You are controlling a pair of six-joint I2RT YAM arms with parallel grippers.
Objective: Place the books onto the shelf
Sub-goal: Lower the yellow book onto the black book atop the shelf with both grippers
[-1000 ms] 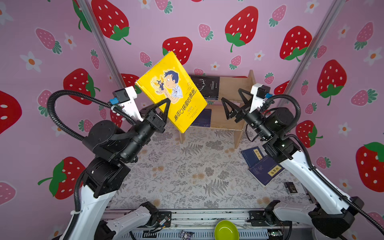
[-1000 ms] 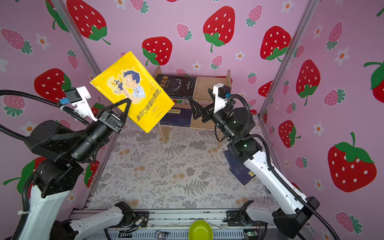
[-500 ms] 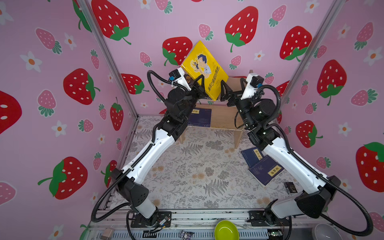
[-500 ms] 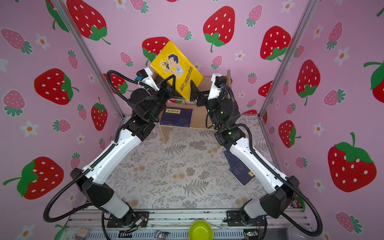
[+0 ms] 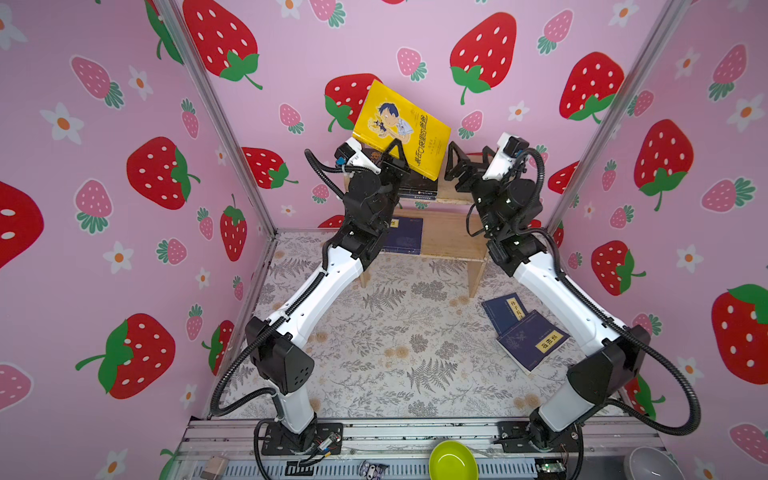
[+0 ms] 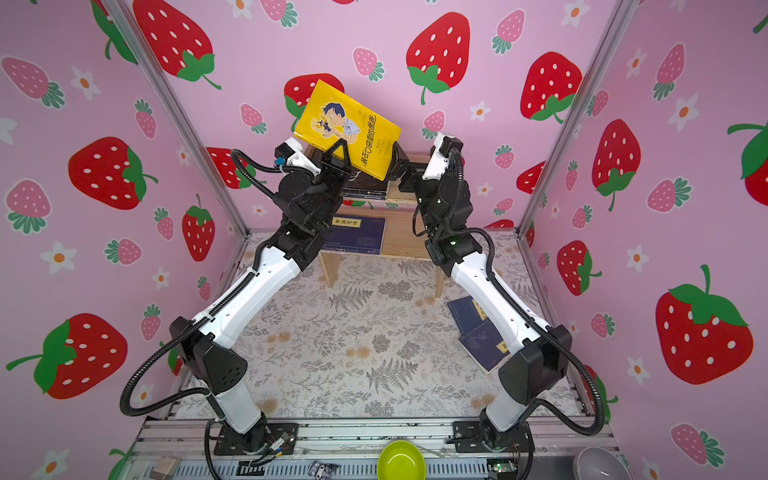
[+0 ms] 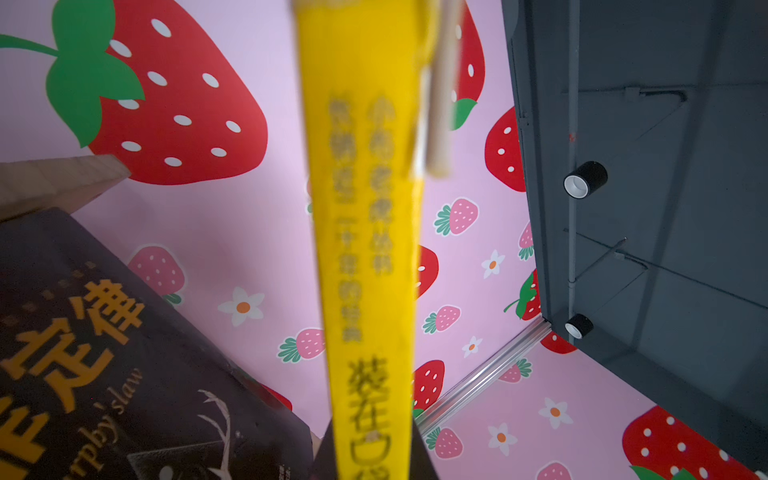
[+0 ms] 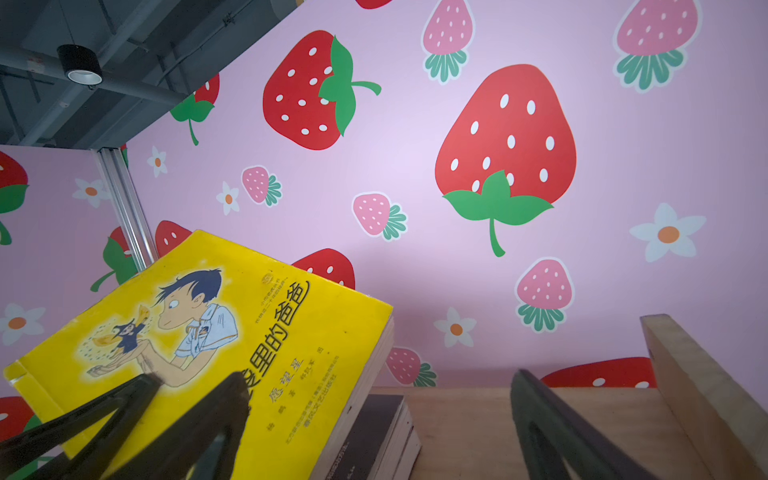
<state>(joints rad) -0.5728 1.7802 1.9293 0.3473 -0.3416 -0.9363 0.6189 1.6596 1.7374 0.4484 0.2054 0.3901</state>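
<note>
The left wrist view shows the cover of the black book (image 7: pixel 124 353), lettered "rphy'slaw", on the upper tier of the shelf (image 5: pixel 449 237). The left pincer (image 5: pixel 397 146) clamps the yellow book (image 5: pixel 409 120), titled 装在口袋里的爸爸, tilted above it. A second ago it hung nearer, left of the shelf. The right pincer (image 5: pixel 467 160) gapes empty just right. Two navy books (image 5: pixel 528 332) lie on the desk (image 5: pixel 395 332), near right.

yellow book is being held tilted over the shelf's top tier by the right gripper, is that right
Not quite. The left gripper, not the right, is shut on the yellow book, tilted over the shelf's top tier. Both top views show it. The right gripper stands open beside the book, holding nothing.
</note>
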